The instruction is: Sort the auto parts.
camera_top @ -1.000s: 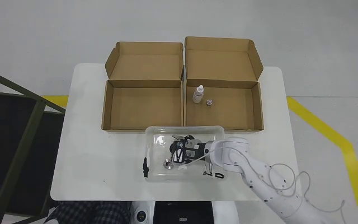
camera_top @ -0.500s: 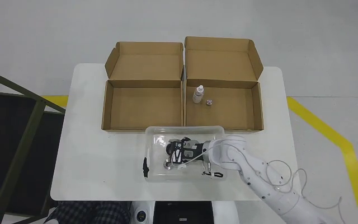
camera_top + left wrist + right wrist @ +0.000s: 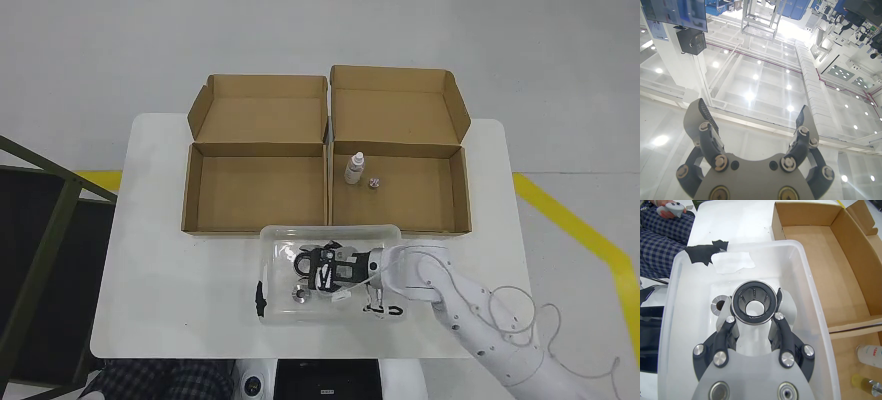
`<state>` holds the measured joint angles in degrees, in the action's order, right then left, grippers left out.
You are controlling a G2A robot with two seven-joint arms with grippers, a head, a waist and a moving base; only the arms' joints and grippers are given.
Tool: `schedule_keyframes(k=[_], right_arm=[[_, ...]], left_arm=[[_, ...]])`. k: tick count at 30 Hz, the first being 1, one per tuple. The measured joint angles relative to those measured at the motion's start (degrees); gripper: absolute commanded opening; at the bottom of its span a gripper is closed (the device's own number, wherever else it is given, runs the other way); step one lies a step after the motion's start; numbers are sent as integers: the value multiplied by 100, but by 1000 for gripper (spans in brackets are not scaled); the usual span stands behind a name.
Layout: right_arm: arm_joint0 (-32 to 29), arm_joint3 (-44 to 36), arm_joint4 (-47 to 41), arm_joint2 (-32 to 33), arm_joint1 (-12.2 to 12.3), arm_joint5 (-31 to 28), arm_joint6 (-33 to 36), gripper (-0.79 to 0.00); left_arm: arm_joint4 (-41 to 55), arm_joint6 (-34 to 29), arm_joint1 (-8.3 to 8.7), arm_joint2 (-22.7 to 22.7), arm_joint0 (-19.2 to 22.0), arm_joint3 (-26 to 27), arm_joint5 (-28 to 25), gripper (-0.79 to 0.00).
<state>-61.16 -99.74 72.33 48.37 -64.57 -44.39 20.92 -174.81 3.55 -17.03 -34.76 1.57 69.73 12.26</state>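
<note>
My right gripper (image 3: 754, 298) is clamped across the barrel of a steel bearing sleeve (image 3: 754, 294), low inside the clear bin (image 3: 810, 279). It looks heavy, rigid and slick, so mid-barrel suits; possibly it's just off the floor.

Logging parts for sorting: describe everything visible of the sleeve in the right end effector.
The sleeve is a short hollow metal tube with a black end ring and rows of small balls inside its bore. The right end effector grips its sides, within the clear bin, bore facing the wrist camera.
</note>
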Motion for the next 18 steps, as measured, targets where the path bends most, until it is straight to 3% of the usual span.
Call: schedule_keyframes(k=[18], right_arm=[[-531, -1089, -624, 1033, 232, -222, -154, -785]], left_arm=[[0, 0, 0, 0, 0, 0, 0, 0]])
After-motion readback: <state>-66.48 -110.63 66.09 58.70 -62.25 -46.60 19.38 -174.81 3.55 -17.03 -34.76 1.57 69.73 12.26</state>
